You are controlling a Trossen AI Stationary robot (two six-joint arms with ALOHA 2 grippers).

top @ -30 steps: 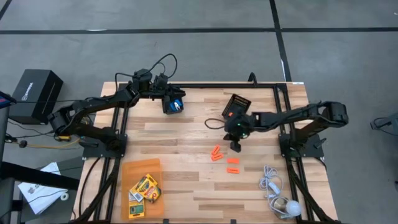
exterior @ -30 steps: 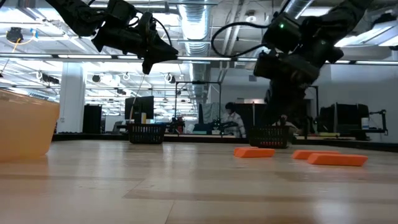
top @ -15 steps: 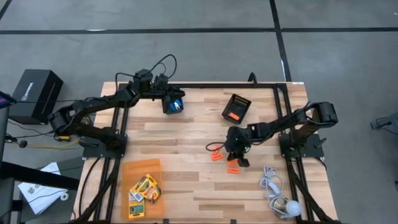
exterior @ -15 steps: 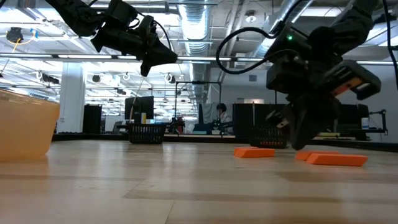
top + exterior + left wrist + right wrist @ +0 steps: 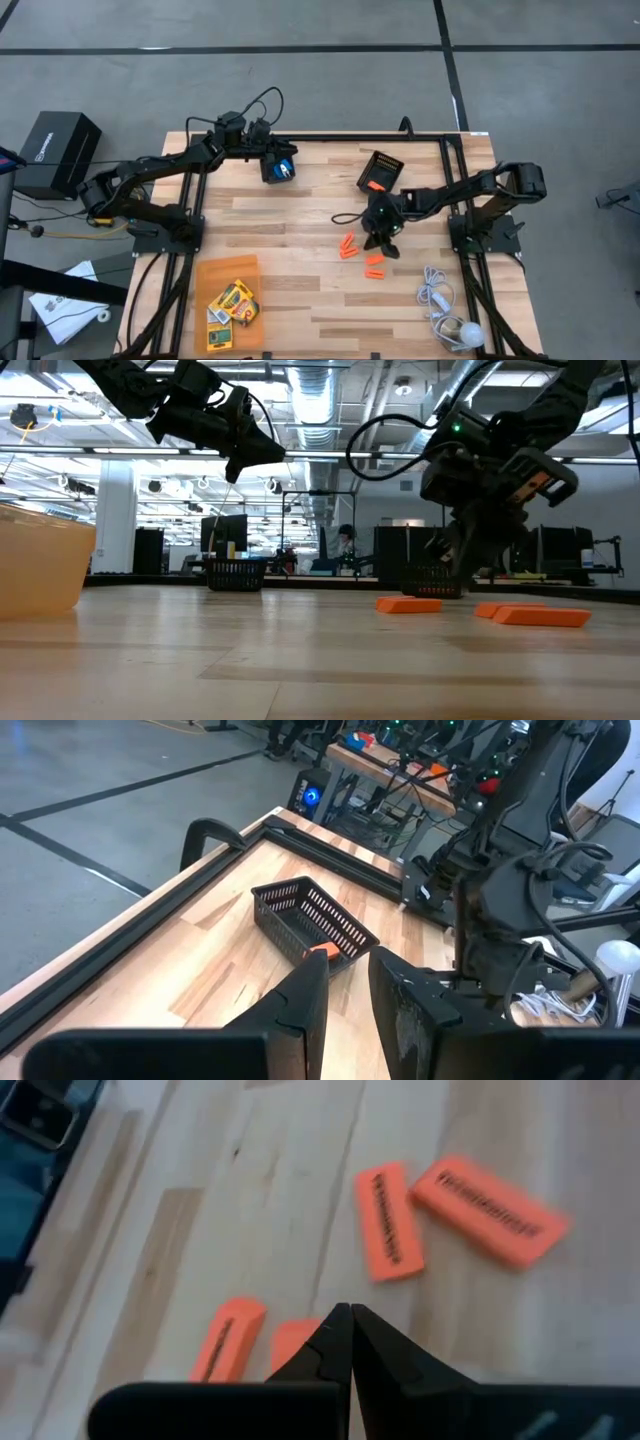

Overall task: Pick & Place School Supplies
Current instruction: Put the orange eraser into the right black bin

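I see even overhead lighting, soft shadows, ceiling strip lights glaring in the low view; orange erasers slightly blurred.

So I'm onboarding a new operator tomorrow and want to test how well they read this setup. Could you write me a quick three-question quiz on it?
1. True or false: the right gripper hangs shut above the loose orange pieces with nothing between its fingers.
2. Where do the crayon boxes lie?
A. in the black mesh bin
B. in the orange tray
C. beside the white cord
3. Fill in: an orange piece lies inside the black mesh ____.

Key
1. true
2. B: they lie in the orange tray, near the left arm's side.
3. bin
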